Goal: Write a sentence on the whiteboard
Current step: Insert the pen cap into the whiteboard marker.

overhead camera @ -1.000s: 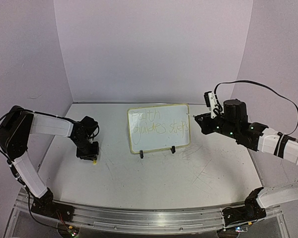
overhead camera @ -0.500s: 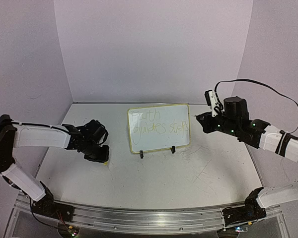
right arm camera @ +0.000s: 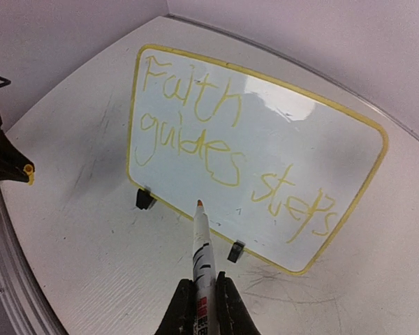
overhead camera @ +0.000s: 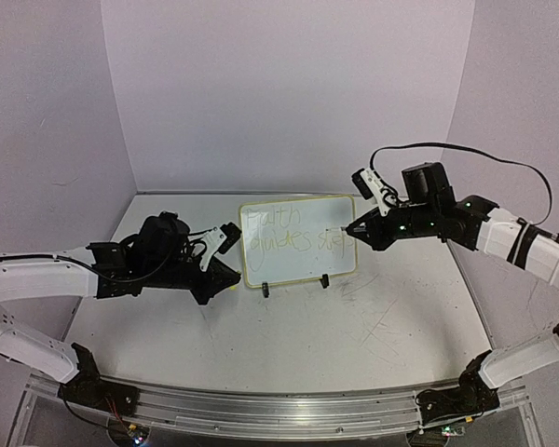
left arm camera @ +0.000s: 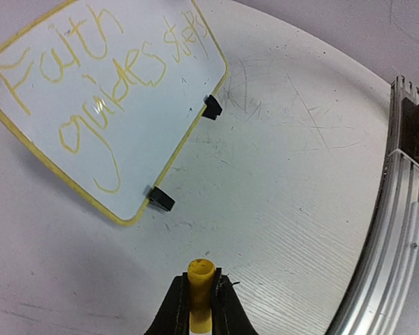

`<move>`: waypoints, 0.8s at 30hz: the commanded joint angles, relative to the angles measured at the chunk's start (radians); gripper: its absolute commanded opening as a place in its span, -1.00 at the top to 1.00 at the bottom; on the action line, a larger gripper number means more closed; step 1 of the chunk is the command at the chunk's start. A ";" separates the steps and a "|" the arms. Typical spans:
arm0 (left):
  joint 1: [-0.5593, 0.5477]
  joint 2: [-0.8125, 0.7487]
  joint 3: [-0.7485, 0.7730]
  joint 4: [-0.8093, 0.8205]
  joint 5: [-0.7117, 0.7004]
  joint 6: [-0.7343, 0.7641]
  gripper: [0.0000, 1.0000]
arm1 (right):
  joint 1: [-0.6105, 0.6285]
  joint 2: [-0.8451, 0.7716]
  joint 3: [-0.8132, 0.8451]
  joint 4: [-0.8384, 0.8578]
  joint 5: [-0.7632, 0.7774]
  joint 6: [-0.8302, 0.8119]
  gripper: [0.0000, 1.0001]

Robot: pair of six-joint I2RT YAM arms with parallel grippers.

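The whiteboard (overhead camera: 298,244) stands tilted back at mid table, yellow-rimmed, with "Faith guides steps" written on it in yellow; it also shows in the wrist views (left arm camera: 91,105) (right arm camera: 265,132). My right gripper (overhead camera: 361,233) (right arm camera: 203,281) is shut on a white marker (right arm camera: 202,251), whose orange tip hangs uncapped in front of the word "steps" on the board. My left gripper (overhead camera: 231,276) (left arm camera: 200,280) is shut on a yellow marker cap (left arm camera: 200,271) and hovers over the table just left of the board's lower left corner.
Two black clip feet (overhead camera: 265,291) (overhead camera: 324,280) hold the board up. An aluminium rail (overhead camera: 279,410) (left arm camera: 398,209) runs along the near table edge. Purple walls close in the back and both sides. Scuff marks cover the tabletop (overhead camera: 373,326).
My left arm has swung from the table's left side to the board's lower left corner, carrying the cap. My right gripper has moved left with the marker, to the board's right side.
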 commanded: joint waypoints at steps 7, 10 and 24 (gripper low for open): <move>-0.026 0.004 -0.043 0.313 -0.292 0.444 1.00 | 0.149 0.152 0.222 -0.098 -0.149 0.191 1.00; -0.032 -0.018 -0.094 0.381 -0.314 0.469 1.00 | 0.178 0.205 0.279 -0.096 -0.158 0.262 1.00; -0.072 -0.034 -0.152 0.429 -0.356 0.580 1.00 | 0.234 0.427 0.540 -0.129 -0.292 0.454 1.00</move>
